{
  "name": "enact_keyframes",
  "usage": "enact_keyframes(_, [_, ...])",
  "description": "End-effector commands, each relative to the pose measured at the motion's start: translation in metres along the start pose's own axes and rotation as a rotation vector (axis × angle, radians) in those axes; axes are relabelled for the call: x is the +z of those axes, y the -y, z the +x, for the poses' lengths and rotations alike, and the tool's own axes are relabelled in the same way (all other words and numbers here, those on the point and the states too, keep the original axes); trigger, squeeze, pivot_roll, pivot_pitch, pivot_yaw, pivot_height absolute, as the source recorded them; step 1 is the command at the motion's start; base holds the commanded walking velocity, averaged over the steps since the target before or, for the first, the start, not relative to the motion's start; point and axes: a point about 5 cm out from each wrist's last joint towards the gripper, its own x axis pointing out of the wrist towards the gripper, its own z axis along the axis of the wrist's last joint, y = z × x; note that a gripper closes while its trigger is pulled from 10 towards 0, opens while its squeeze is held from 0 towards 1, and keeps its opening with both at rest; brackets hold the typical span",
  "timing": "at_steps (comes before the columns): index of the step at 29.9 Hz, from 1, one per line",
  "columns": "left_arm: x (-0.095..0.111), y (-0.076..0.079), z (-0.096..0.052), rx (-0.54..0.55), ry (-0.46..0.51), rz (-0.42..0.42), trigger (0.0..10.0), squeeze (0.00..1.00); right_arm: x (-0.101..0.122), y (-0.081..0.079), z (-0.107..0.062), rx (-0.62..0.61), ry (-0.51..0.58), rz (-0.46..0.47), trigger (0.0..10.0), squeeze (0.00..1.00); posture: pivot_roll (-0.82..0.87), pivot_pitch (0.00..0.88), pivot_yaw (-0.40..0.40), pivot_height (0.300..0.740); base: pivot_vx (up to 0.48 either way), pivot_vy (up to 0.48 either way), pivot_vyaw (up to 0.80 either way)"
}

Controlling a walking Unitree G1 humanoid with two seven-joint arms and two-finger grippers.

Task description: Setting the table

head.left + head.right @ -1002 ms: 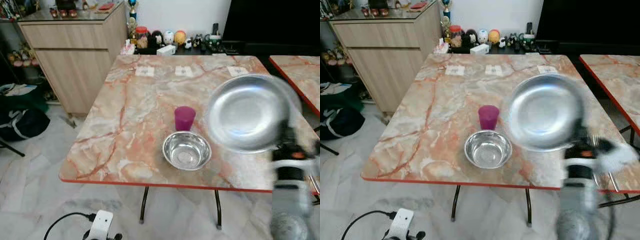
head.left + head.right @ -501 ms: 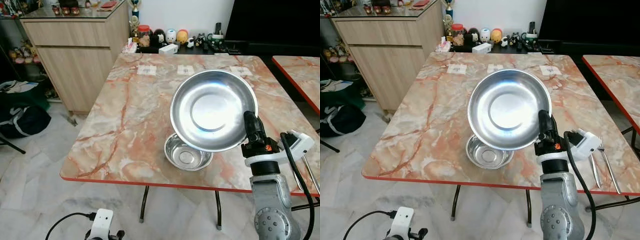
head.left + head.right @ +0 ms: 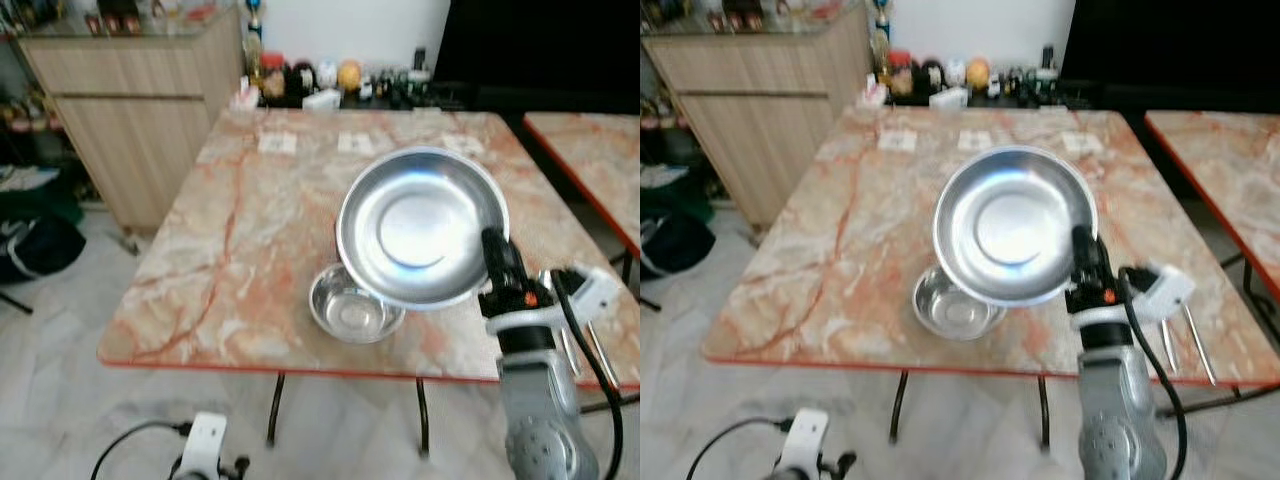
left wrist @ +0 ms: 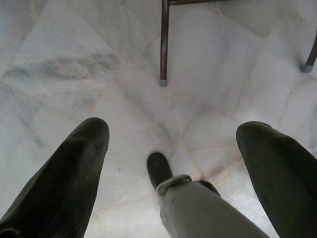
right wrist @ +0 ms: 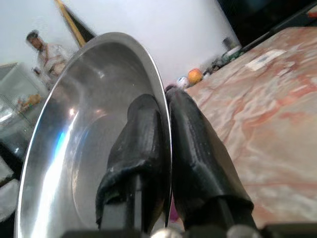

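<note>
Right gripper point(image 5: 166, 148), fingers clamped on plate point(image 3: 420, 225) rim, held it tilted above bowl point(image 3: 355, 315) for placing; left fingers point(image 4: 64, 173) spread, empty.

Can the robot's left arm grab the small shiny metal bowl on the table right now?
Probably not yet. The left gripper hangs low over the floor, open, while the small steel bowl sits up on the marble table.

Right claw point(image 3: 1081, 243) pinches plate point(image 3: 1012, 225) rim, plate tilted above the surface point(image 3: 840, 250). Small bowl point(image 3: 952, 303) sits on surface left of claw, partly under plate. Cutlery point(image 3: 1185, 343) lies right of claw.
</note>
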Motion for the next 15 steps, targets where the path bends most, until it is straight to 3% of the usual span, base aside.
enact_keyframes(1, [-0.0004, 0.0024, 0.0001, -0.012, 0.002, 0.005, 10.0, 0.0, 0.0016, 0.0003, -0.0005, -0.012, 0.012, -0.008, 10.0, 0.0, 0.03, 0.0, -0.017, 0.74, 0.0, -0.337, 0.0])
enact_keyframes(15, [0.0012, 0.0023, 0.0005, -0.013, 0.005, 0.007, 10.0, 0.0, -0.0027, 0.0052, -0.0006, -0.056, -0.015, -0.059, 10.0, 0.0, 0.03, 0.0, -0.018, 0.74, 0.0, -0.339, 0.0])
